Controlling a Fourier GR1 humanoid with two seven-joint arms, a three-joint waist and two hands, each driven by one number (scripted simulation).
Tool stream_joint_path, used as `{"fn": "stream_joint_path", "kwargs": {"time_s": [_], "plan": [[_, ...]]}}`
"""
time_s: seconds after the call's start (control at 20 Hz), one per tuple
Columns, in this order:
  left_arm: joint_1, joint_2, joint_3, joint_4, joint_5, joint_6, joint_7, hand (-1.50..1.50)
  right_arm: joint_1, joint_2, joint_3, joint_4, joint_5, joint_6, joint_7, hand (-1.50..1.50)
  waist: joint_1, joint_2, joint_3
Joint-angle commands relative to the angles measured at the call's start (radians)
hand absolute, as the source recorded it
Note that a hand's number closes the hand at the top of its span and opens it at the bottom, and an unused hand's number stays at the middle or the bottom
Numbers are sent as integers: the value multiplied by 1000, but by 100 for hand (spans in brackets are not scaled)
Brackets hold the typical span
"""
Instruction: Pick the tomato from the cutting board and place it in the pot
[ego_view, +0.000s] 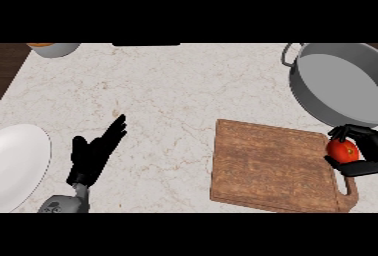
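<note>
Right robot hand (356, 150) curls around the tomato (342, 150) at the cutting board's (273, 167) right edge; the pot (336, 82) lies just beyond it. Left robot hand (94, 152) rests open.

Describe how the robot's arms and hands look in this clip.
Both are black, jointed, with slim fingers and a thumb. The left robot hand sits on a grey forearm with a rounded wrist end bearing dark markings. Of the right robot hand, only black fingers show; its forearm is out of view.
</note>
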Motion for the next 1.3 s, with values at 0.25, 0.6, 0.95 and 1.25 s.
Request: {"fn": "stream_joint_path", "kwargs": {"time_s": [0.25,0.6,0.95,1.25], "plan": [[22,23,9,-1,5,-30,-38,0,153,-342,-209,133,-149,124,-179,150,19,11,9],[-36,-21,-21,17,-20,-9,-4,0,164,-409,-195,137,-96,-6,-240,150,34,8,7],[-20,-13,-9,42,-14,-33,-31,0,79,-449,-171,124,-36,-153,-223,150,50,7,4],[-2,-38,-29,18,-42,-12,-15,0,-60,-443,-132,97,22,-231,-117,150,50,3,1]]}}
